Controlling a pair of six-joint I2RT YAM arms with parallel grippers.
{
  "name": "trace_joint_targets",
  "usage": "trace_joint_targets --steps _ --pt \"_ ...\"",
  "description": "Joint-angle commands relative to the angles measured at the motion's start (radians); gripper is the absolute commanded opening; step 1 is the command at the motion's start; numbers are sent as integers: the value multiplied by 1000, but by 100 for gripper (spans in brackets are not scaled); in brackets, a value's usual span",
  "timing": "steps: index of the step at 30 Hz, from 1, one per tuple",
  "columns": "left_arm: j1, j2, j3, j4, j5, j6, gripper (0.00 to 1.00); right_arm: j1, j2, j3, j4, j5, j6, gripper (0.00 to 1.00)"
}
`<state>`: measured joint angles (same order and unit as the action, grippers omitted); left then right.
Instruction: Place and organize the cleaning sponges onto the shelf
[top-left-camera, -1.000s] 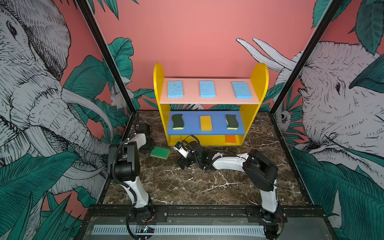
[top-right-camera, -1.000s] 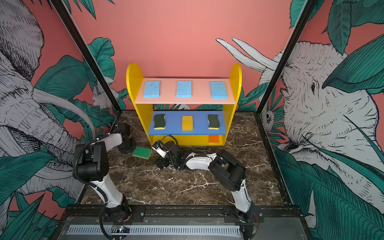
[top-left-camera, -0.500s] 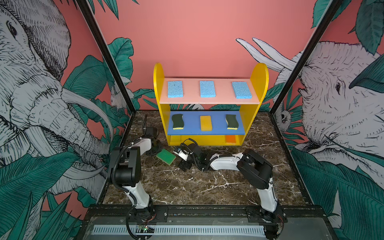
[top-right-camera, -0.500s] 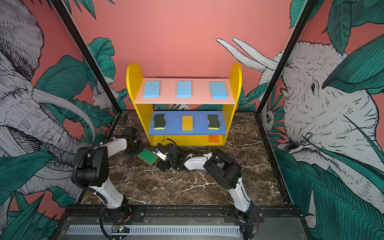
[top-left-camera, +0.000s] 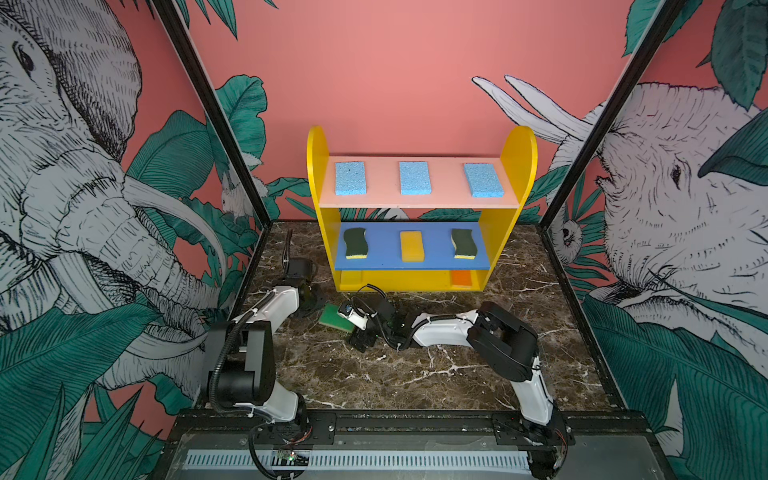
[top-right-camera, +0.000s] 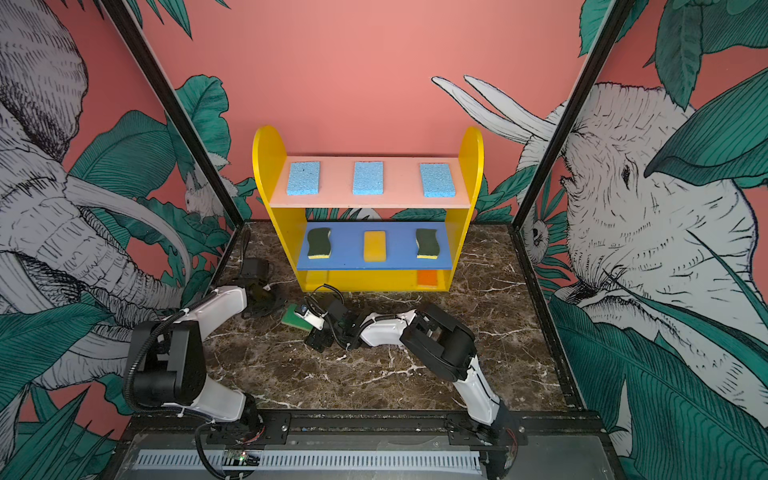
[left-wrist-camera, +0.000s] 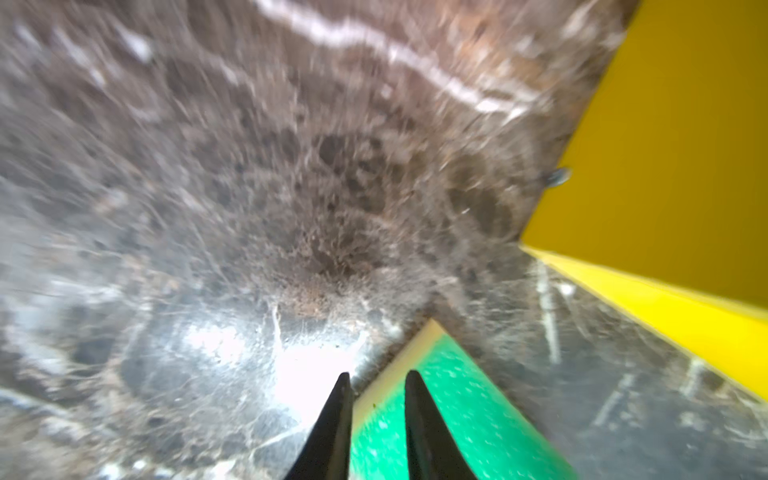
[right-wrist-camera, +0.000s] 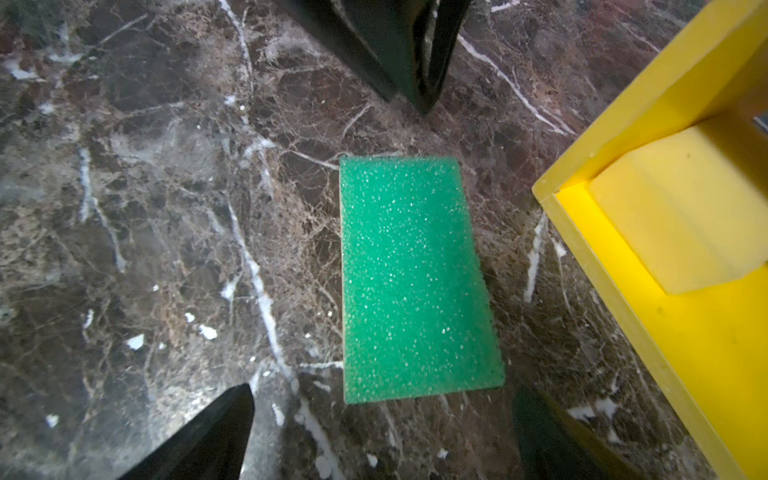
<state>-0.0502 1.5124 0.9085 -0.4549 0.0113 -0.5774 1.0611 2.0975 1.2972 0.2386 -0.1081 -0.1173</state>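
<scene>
A bright green sponge (top-left-camera: 331, 318) (top-right-camera: 292, 318) (right-wrist-camera: 411, 278) lies flat on the marble floor in front of the shelf (top-left-camera: 515, 166) (top-right-camera: 471, 166). My left gripper (top-left-camera: 314, 306) (left-wrist-camera: 380, 399) sits just off the sponge's left end, jaws a narrow gap apart and holding nothing. My right gripper (top-left-camera: 352, 326) (right-wrist-camera: 382, 432) hovers over the sponge's right end, wide open and empty. Three light-blue sponges (top-left-camera: 414, 178) lie on the pink top board. Two dark-green wavy sponges (top-left-camera: 354, 243) flank a yellow sponge (top-left-camera: 411, 246) on the blue board. An orange sponge (top-left-camera: 461, 277) and another yellow sponge (right-wrist-camera: 673, 216) rest on the base.
The shelf's yellow base edge (right-wrist-camera: 602, 266) runs close beside the green sponge. Black frame posts (top-left-camera: 216, 124) and printed walls enclose the marble floor (top-left-camera: 415, 374). Both arm bases stand at the front rail (top-left-camera: 374, 419).
The left arm slid the flat green sponge slightly rightward and toward the front, and its jaws are now off it. The right gripper shifted left over the sponge, still wide open.
</scene>
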Motion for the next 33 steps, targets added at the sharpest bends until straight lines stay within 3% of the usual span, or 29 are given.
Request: trace_joint_targets --steps 1,8,33 --pt "-2 -42 44 -78 -35 31 28 -4 19 40 -3 16 -34 99" --pt "12 -79 56 -98 -27 44 30 -30 34 51 -17 22 -59 99" --pt "29 -167 64 -149 -43 53 31 -65 153 205 -188 -193 -201 99"
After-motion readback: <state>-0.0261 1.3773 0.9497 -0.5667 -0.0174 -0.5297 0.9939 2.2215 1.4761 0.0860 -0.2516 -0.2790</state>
